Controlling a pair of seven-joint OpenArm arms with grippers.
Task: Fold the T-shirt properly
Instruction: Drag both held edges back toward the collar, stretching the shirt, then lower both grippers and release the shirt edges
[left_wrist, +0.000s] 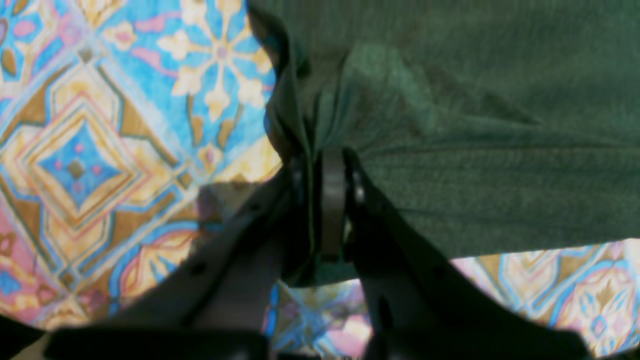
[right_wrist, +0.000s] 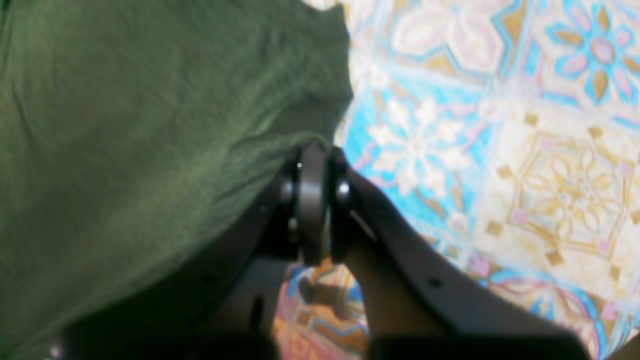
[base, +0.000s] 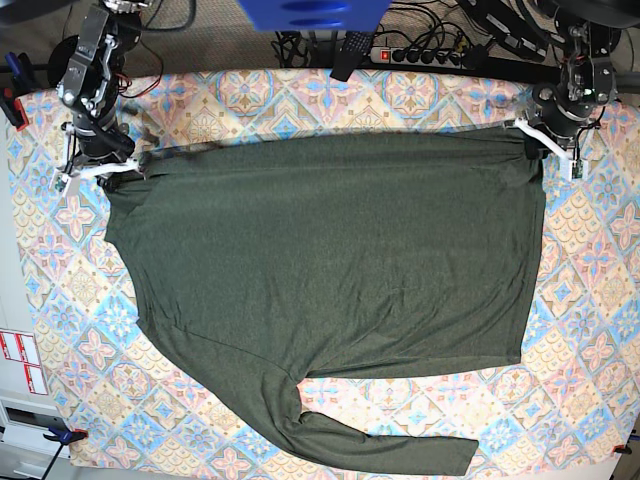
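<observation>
Shirt spread wide on the patterned tablecloth (base: 590, 250), not yet folded into a compact shape. The T-shirt (base: 330, 250) (dark olive, long-sleeved) fills the middle of the table, its far edge pulled taut between the two arms. One sleeve trails out along the near edge toward the right; the other sleeve cannot be made out.

Left gripper (left_wrist: 327, 165) is clamped on a bunched far corner of the cloth, at the right of the base view. Right gripper (right_wrist: 312, 160) pinches the fabric edge at the far-left corner.

Judgement: early stage. Both far corners are held, likely for carrying that edge toward the near side. Sleeve tucking and every body fold remain.
</observation>
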